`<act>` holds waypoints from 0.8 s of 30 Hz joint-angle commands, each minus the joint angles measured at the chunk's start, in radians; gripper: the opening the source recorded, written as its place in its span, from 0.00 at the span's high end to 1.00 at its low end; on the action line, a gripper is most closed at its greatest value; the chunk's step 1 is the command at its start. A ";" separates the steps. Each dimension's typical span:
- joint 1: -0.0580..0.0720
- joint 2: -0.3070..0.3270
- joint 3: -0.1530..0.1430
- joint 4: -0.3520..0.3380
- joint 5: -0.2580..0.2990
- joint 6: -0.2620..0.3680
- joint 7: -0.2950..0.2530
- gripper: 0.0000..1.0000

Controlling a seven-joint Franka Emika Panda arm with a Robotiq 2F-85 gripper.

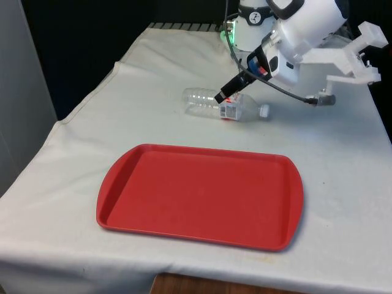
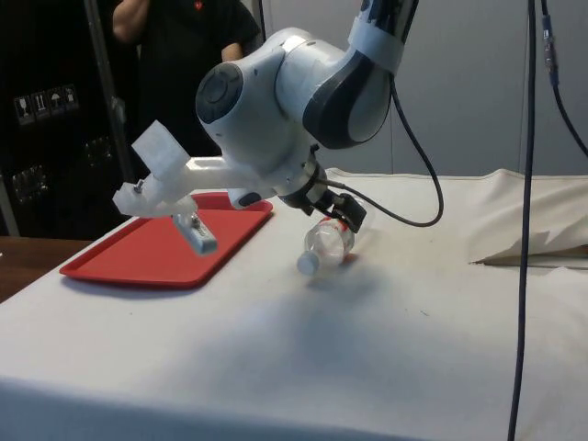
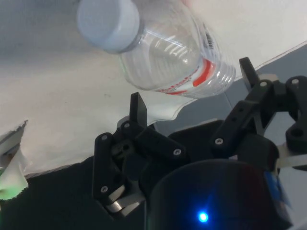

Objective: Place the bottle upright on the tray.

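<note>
A clear plastic bottle (image 1: 208, 104) lies on its side on the white cloth, beyond the tray's far edge. Its white cap (image 1: 264, 111) points to the front view's right, and a red and white label (image 1: 229, 111) wraps its middle. My gripper (image 1: 222, 96) has come down onto the bottle from above, tilted. In the wrist view its two black fingers (image 3: 136, 108) stand apart on either side of the bottle (image 3: 177, 52), open. The side view shows the gripper (image 2: 338, 219) right over the bottle (image 2: 328, 242). The red tray (image 1: 202, 196) lies bare, nearer the camera.
A black cable (image 1: 288, 92) loops from the wrist over the cloth. The cloth is rucked up in a fold (image 2: 537, 234) at the side view's right. A person in dark clothes (image 2: 184, 37) stands behind the table. The table's edge (image 1: 86, 101) runs along the front view's left.
</note>
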 commanded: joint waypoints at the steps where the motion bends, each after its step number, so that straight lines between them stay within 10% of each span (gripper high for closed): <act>1: 0.006 0.006 -0.001 0.005 -0.008 -0.010 0.003 0.00; 24: 0.005 0.066 0.023 0.038 -0.069 -0.072 0.001 0.00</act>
